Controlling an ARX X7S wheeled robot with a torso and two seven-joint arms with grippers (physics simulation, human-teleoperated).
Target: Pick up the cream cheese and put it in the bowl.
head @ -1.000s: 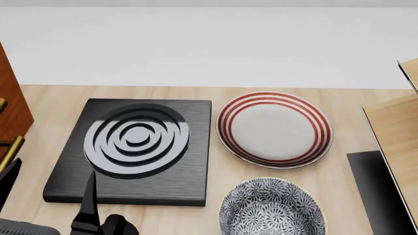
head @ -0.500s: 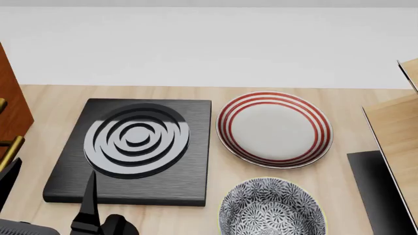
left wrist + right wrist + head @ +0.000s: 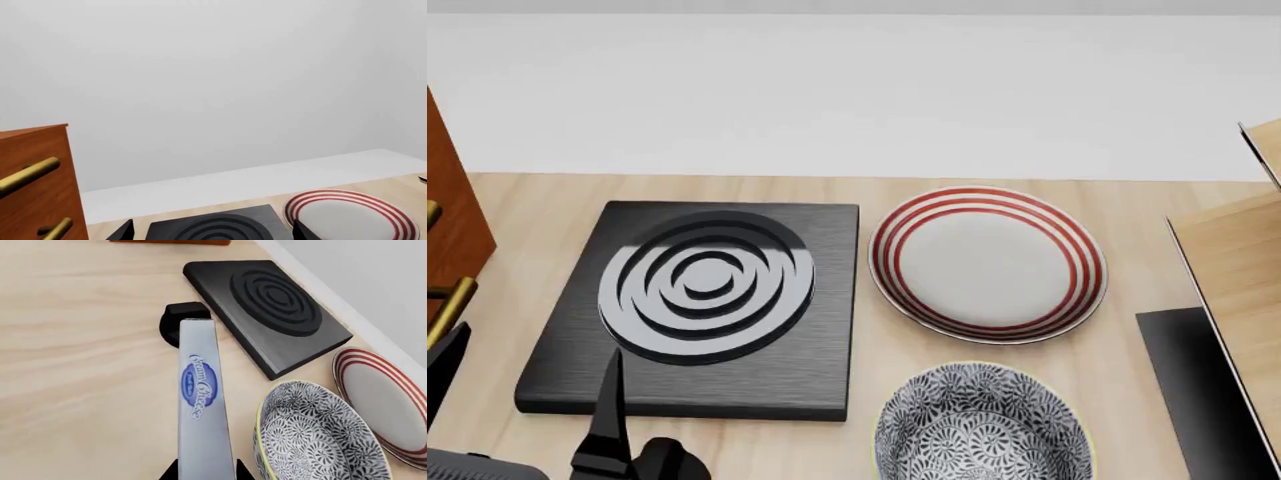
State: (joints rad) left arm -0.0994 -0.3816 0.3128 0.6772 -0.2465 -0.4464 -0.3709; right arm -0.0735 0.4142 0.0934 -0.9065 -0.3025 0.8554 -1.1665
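The cream cheese (image 3: 199, 390), a long grey-blue box with an oval logo, shows only in the right wrist view. My right gripper (image 3: 205, 474) is shut on its near end, with a jaw on each side. The box points out over the wooden table, right beside the bowl (image 3: 313, 440). The blue-and-white patterned bowl is empty and also shows at the front of the head view (image 3: 981, 430). My left gripper (image 3: 521, 400) is open and empty at the front left, near the black stove plate (image 3: 701, 300). My right gripper is out of the head view.
A white plate with red rings (image 3: 988, 262) lies behind the bowl. A brown cabinet with brass handles (image 3: 447, 220) stands at the left edge. A wooden shelf (image 3: 1241, 270) and a dark slab (image 3: 1194, 390) are at the right. A black rounded part (image 3: 183, 322) shows past the box's far end.
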